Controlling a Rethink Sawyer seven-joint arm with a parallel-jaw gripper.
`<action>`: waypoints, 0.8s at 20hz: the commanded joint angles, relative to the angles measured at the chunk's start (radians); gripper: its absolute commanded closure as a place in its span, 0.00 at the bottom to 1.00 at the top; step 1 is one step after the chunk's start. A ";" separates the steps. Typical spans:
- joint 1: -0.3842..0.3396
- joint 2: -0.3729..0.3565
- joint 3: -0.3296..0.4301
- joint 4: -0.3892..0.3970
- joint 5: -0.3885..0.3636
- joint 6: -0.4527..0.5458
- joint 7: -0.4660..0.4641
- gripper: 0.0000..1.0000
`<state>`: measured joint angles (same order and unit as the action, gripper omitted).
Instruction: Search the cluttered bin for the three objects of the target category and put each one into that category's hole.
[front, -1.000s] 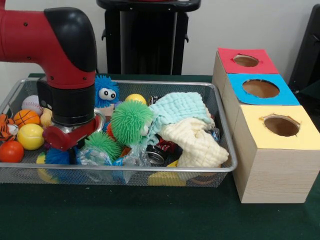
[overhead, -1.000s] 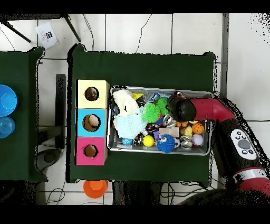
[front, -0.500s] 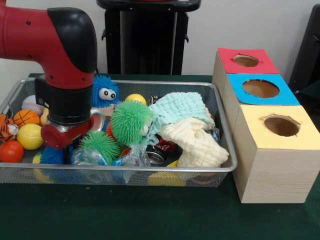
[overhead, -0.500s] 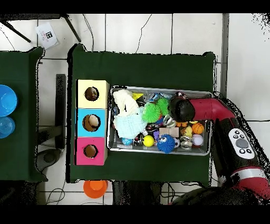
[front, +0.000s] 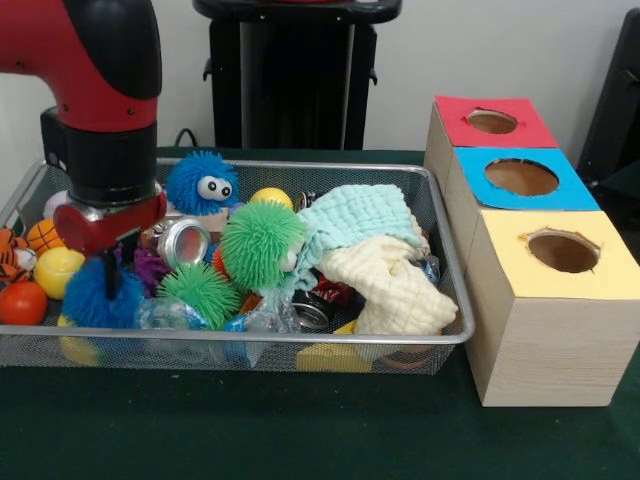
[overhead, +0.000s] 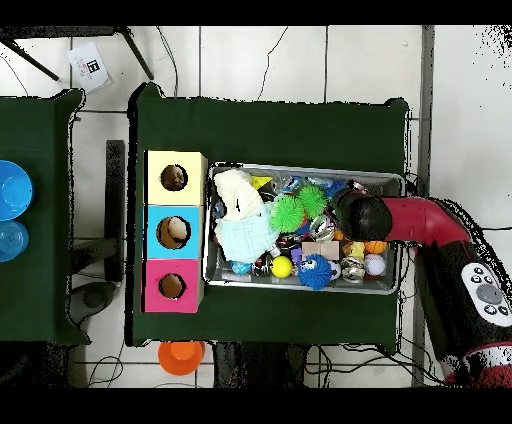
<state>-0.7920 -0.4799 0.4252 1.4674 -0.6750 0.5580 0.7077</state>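
The wire-mesh bin (front: 250, 338) is full of toys, cloths and cans; it also shows in the overhead view (overhead: 300, 290). The blue-topped hole (front: 521, 177) is in the middle box of three to the bin's right, and shows in the overhead view (overhead: 174, 232). My gripper (front: 108, 285) hangs over the bin's left part, shut on a blue fuzzy ball (front: 88, 298) held just above the clutter. In the overhead view the arm (overhead: 365, 216) hides the gripper and the ball.
A blue fuzzy toy with eyes (front: 200, 183), two green fuzzy balls (front: 260, 243) (front: 203, 288) and a silver can (front: 183, 240) lie beside the gripper. Small sports balls (front: 58, 270) lie at the bin's left end. Cloths (front: 360, 220) cover the right part. Red-topped (front: 492, 122) and yellow-topped (front: 563, 251) holes flank the blue one.
The arm has risen and shifted left in the front view. The blue fuzzy ball that lay under the gripper has come up with it.
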 joint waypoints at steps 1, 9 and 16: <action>-0.014 -0.145 -0.009 0.264 0.077 0.011 0.183 1.00; -0.004 -0.211 0.024 0.356 0.193 0.018 0.199 1.00; -0.025 -0.210 0.040 0.407 0.256 -0.015 0.182 1.00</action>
<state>-0.8032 -0.6826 0.4249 1.7482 -0.4742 0.5580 0.7081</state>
